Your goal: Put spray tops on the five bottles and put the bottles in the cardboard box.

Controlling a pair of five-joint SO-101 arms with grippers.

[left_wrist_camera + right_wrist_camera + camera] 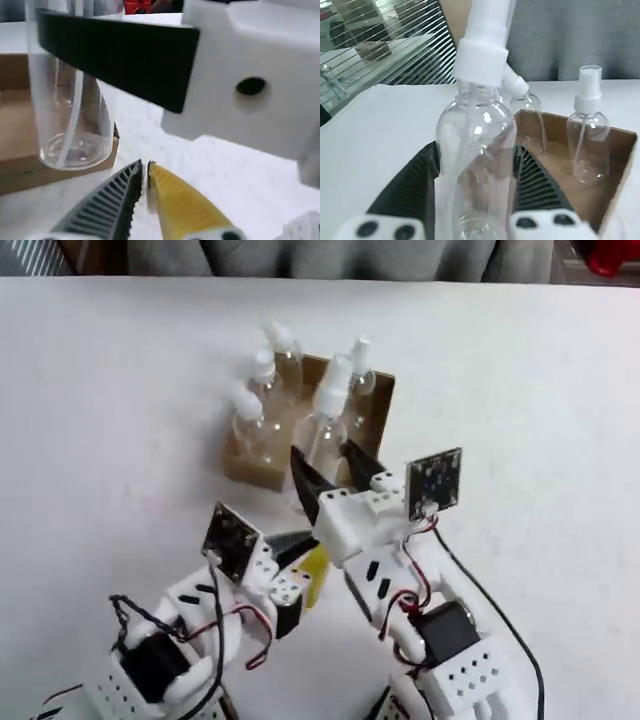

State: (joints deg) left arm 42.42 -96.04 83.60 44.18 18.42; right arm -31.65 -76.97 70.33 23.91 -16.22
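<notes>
The cardboard box (382, 412) stands mid-table with several clear spray-topped bottles upright in it, such as one (248, 421) at its left side and one (361, 370) at the back. My right gripper (328, 466) is at the box's near edge, shut on another clear bottle (327, 420) that has a white spray top (483, 56). In the right wrist view that bottle (475, 145) stands upright between the black fingers (410, 185); its base is hidden. My left gripper (305, 550) sits low in front of the box, its grey and yellow fingers (175, 200) shut on nothing.
The white tabletop (120, 390) lies open to the left, right and behind the box. The two arms are close together in front of the box; the right arm's black finger (115, 55) and white body pass just above my left gripper (145, 175).
</notes>
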